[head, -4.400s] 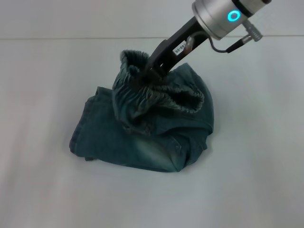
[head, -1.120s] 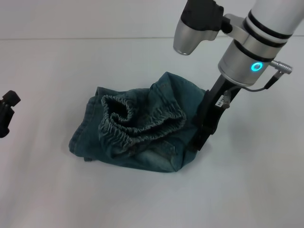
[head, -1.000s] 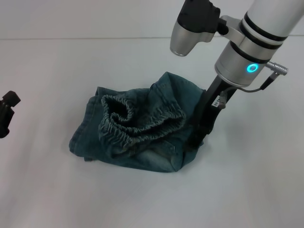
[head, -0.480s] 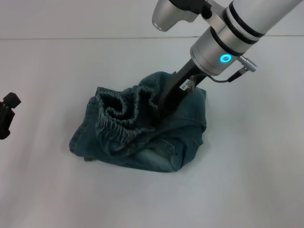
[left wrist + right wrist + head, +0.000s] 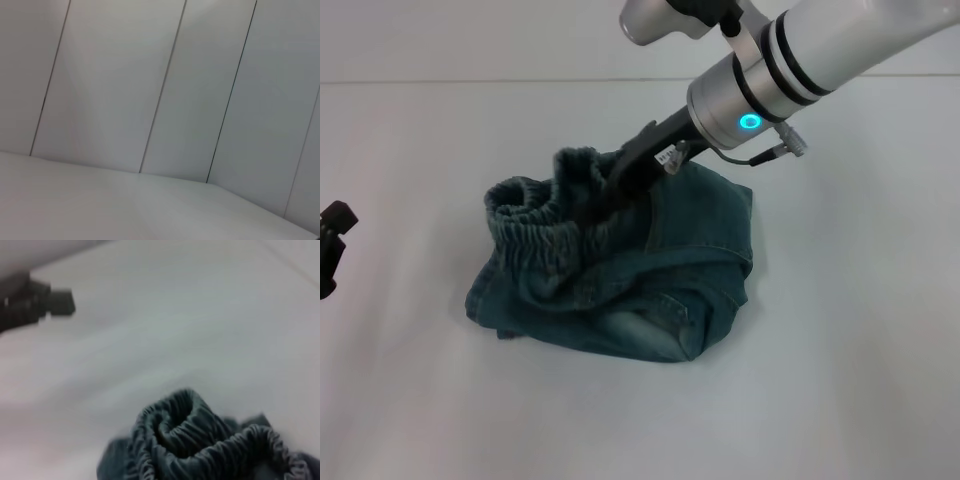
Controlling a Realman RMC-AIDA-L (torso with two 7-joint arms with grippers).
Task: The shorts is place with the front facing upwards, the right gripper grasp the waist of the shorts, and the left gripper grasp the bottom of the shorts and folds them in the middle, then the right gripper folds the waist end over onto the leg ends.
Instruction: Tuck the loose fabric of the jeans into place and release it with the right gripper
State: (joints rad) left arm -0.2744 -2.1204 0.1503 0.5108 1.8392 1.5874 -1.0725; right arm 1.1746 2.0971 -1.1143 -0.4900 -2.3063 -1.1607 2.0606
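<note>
The dark teal denim shorts (image 5: 670, 270) lie folded in a thick bundle at the middle of the white table (image 5: 840, 380). Their gathered elastic waist (image 5: 525, 215) is bunched up and raised over the leg ends on the left side. My right gripper (image 5: 592, 215) reaches down from the upper right, its dark fingers buried in the waist fabric and shut on it. The right wrist view shows the ruffled waist (image 5: 190, 440) close up. My left gripper (image 5: 332, 240) sits at the table's left edge, away from the shorts, and appears as a dark shape (image 5: 35, 305) in the right wrist view.
The left wrist view holds only the panelled wall (image 5: 165, 85) and the bare table surface (image 5: 100, 205). The table's far edge (image 5: 470, 80) runs behind the shorts.
My right gripper went from the shorts' right edge into the waist fabric and carried it left, so the waistband now stands bunched over the left side. The left gripper stayed put.
</note>
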